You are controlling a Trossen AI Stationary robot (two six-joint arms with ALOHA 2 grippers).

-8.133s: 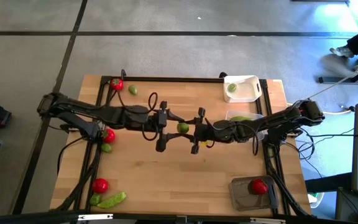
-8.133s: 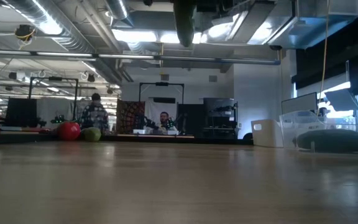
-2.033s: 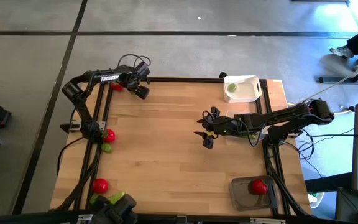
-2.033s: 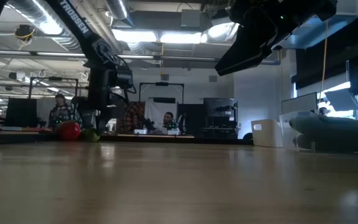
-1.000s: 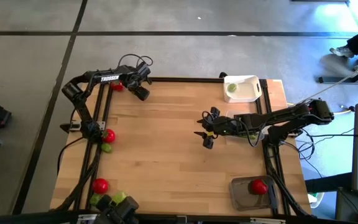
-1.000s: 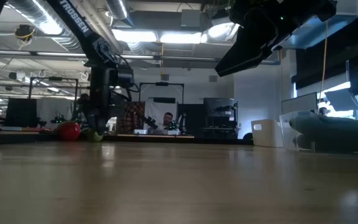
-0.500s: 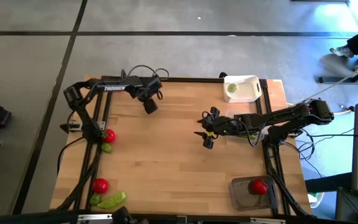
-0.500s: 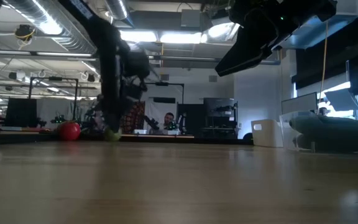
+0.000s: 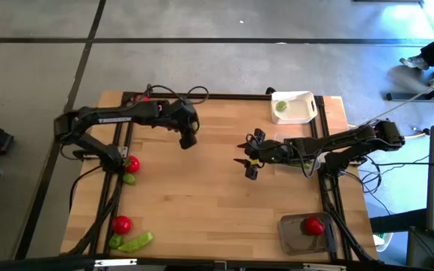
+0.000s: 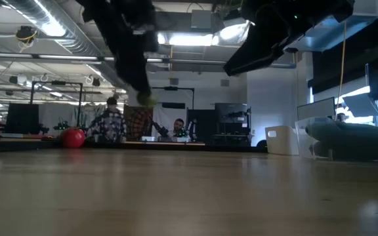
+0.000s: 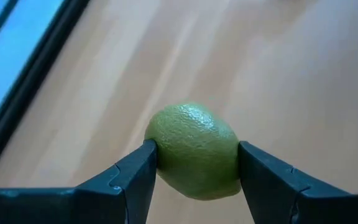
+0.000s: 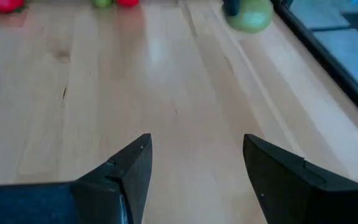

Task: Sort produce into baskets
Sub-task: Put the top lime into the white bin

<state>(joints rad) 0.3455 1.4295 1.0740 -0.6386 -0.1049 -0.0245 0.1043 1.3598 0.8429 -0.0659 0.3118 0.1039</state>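
My left gripper (image 9: 187,140) hangs over the far middle of the table, shut on a small green lime (image 11: 194,149), one of the produce. My right gripper (image 9: 249,162) stands open over the table's middle right, with nothing between its fingers (image 12: 197,168). The white basket (image 9: 304,113) at the far right holds one lime. The dark grey basket (image 9: 291,235) at the near right holds a red tomato (image 9: 313,224). The clear basket (image 9: 286,140) lies partly under my right arm. Three tomatoes (image 9: 132,163), (image 9: 121,223) two small green fruits and a green pod (image 9: 134,242) lie along the left edge. My left gripper pinches the lime's two opposite sides (image 11: 160,149) between its two fingers (image 11: 135,177). The fingers slant downward from the table's left. The lime (image 10: 146,99) hangs clear above the table.
Bare wood lies between the two grippers and across the table's near middle. Black rails run along the left and right edges. In the low view, people sit and stand in the room beyond the far edge.
My left gripper has swung from the table's far left corner toward the middle and risen, keeping its hold. The lime has been lifted off the table and carried along, now well above the wood.
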